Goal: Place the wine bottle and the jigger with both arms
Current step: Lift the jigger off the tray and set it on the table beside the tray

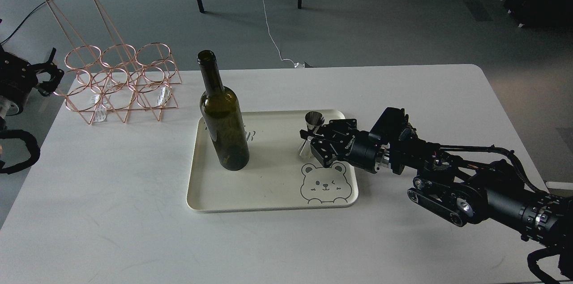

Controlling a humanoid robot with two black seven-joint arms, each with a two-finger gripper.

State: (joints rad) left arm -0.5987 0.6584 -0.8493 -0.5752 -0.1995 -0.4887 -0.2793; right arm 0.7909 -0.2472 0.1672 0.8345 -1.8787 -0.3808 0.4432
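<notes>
Small white lettering on right gripper body, too small to read; nothing else legible.

The wine bottle is dark olive glass with a glossy skin, and to its right, held by the right gripper just above the same cream tray, which looks like smooth matt plastic, the jigger is polished shiny steel. Left of the bottle, the rack is thin copper-coloured metal wire. The worktop is white, matt and lightly scuffed.
</notes>
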